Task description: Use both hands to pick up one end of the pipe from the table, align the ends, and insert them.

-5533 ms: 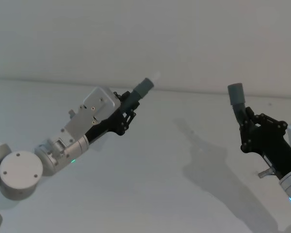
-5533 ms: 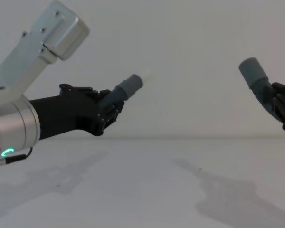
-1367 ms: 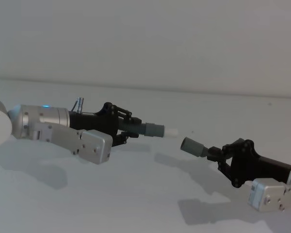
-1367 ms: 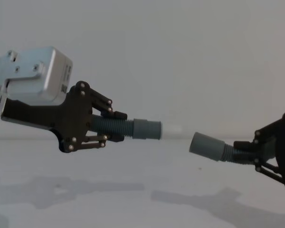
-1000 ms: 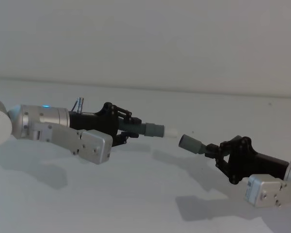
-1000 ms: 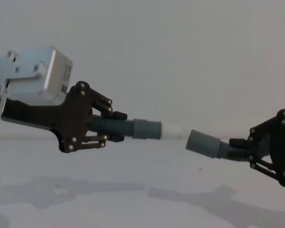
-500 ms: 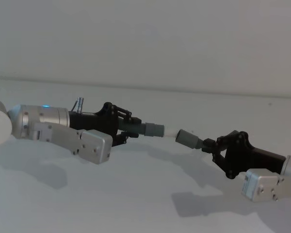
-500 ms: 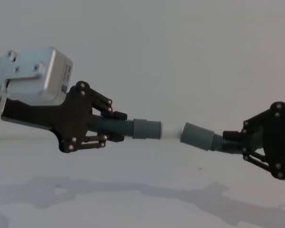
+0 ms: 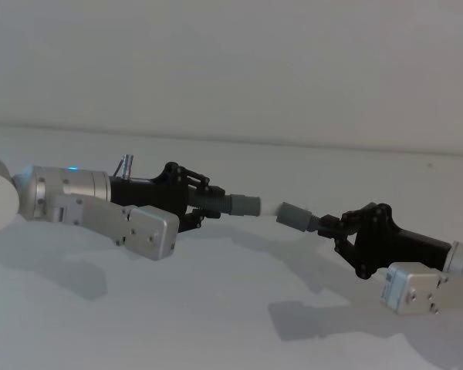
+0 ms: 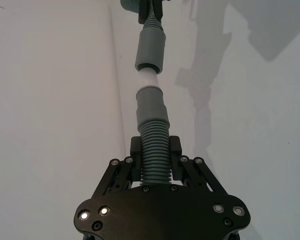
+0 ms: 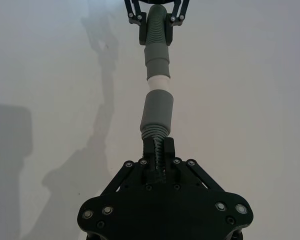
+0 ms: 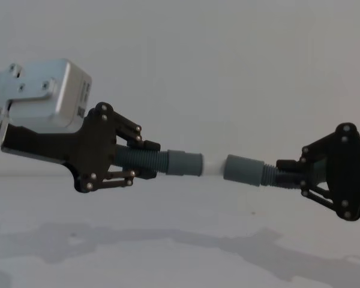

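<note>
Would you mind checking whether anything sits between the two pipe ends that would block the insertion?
Nothing visible does. The left hand holds one cuff with a white spigot projecting from it; the right hand holds the other cuff, whose mouth meets the spigot's tip. A stretch of bare spigot shows between them.

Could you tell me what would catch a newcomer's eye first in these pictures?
Two black grippers face each other above the white table, each shut on a ribbed grey pipe piece: the left gripper at left, the right gripper at right. Between them, the left piece's white tip meets the mouth of the right piece's grey cuff, with a short white stretch left showing.
</note>
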You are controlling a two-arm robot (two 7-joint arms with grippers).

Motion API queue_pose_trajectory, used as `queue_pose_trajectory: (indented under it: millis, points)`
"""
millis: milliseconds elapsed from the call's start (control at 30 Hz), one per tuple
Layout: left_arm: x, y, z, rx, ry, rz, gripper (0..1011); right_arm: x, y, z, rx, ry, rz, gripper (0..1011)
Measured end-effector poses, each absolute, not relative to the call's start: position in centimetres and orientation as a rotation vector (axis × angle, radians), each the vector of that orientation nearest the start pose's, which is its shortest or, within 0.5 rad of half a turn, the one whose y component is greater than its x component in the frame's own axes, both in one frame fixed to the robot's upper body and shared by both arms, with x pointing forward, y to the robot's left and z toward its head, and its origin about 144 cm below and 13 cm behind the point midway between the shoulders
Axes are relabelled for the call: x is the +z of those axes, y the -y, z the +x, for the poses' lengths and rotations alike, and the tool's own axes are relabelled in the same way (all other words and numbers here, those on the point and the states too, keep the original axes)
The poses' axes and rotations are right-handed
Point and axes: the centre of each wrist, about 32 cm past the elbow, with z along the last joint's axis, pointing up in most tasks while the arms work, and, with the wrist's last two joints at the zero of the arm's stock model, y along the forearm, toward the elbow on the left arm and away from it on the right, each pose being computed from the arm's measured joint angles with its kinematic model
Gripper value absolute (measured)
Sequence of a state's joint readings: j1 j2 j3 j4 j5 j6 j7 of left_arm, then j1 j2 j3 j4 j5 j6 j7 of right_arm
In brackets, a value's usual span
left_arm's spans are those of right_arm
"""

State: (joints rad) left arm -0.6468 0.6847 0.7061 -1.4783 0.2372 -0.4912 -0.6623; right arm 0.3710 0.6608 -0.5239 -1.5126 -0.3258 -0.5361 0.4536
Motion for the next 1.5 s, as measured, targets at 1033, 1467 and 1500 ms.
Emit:
queue_pose_trajectory:
  millis: [1033, 1467, 1500]
  points:
    - [128.31, -26.79, 56.02, 0.155, 1.093, 0.547, 305, 121.79, 28.60, 52.36, -0.384, 1.069, -0.490, 85]
    - [128.31, -26.80, 56.03, 0.155, 1.093, 0.547, 305, 121.87, 28.38, 52.26, -0.367, 1.075, -0.466, 85]
    - [128.31, -26.80, 56.03, 0.155, 1.093, 0.547, 305, 121.86, 28.37, 52.26, -0.366, 1.076, -0.464, 85]
